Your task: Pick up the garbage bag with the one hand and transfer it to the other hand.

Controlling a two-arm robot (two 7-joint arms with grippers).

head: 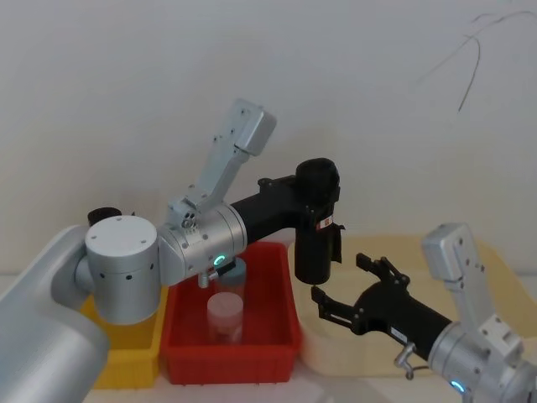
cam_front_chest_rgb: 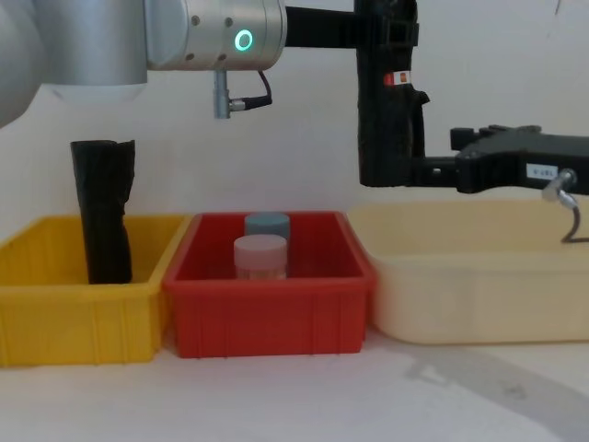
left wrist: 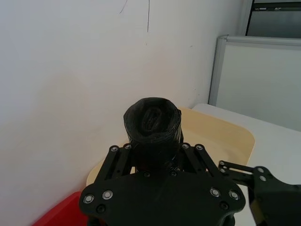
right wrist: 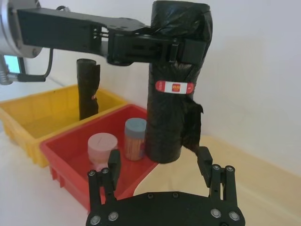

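Chest view: the left gripper (cam_front_chest_rgb: 388,32), on the arm with the green ring light, clamps the garbage bag (cam_front_chest_rgb: 386,129) near its top and holds the black roll upright in the air, a little above the right rim of the red bin (cam_front_chest_rgb: 267,318). The right gripper (cam_front_chest_rgb: 433,171) reaches in level from the right of the red bin, at the height of the roll's lower end.

The pick-up looks done. The transfer is not: the right jaws are spread and grip nothing, and the left should let go only once they have closed on the plastic.

The right wrist view supplies what the side-on picture hides. Its two fingers stand apart on either side of the bag's bottom end, with a loose flap of plastic hanging beside one of them. Whether the pads already bracket the roll or sit just short of it is hard to judge from any angle. The left wrist view looks down the roll end-on, its crumpled top pinched between the left fingers.

Left of the red bin, a second black roll (cam_front_chest_rgb: 104,212) stands in a yellow bin (cam_front_chest_rgb: 74,327), apart from the exchange.
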